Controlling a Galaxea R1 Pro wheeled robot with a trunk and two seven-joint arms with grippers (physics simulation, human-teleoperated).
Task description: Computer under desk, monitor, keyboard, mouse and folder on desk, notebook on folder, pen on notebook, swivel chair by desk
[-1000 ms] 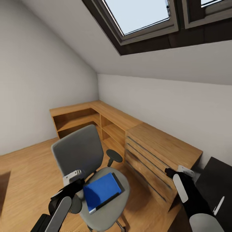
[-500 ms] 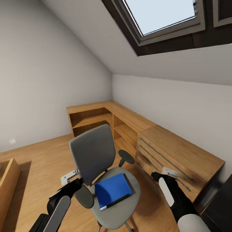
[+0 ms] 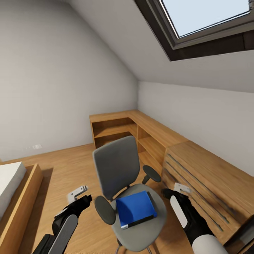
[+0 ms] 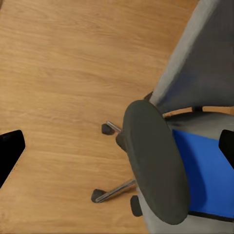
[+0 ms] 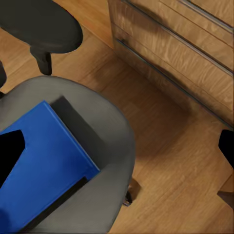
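Note:
A grey swivel chair [image 3: 118, 165] stands on the wooden floor just in front of me, its backrest toward the far wall. A blue folder [image 3: 135, 209] lies flat on its seat. My left gripper [image 3: 78, 195] hangs open beside the chair's left armrest [image 3: 104, 210], apart from it. My right gripper [image 3: 174, 190] is open too, just right of the seat and over the floor. In the left wrist view, the gripper [image 4: 117, 148] looks down on the armrest [image 4: 156, 161] and the folder [image 4: 207, 180]. The right gripper [image 5: 117, 156] faces the folder [image 5: 46, 161] and the seat.
A low wooden unit with drawers [image 3: 201, 176] and open shelves [image 3: 116, 130] runs along the right wall and round the corner. A bed in a wooden frame [image 3: 21, 197] stands at the left. Bare floor [image 3: 67, 165] lies left of the chair. A sloped ceiling with a skylight [image 3: 208, 17] is overhead.
The head view has swung to the left: chair, folder and wooden unit sit further right in the picture, and the bed has come into sight. The left gripper about keeps its place in the view, but the right one has shifted left.

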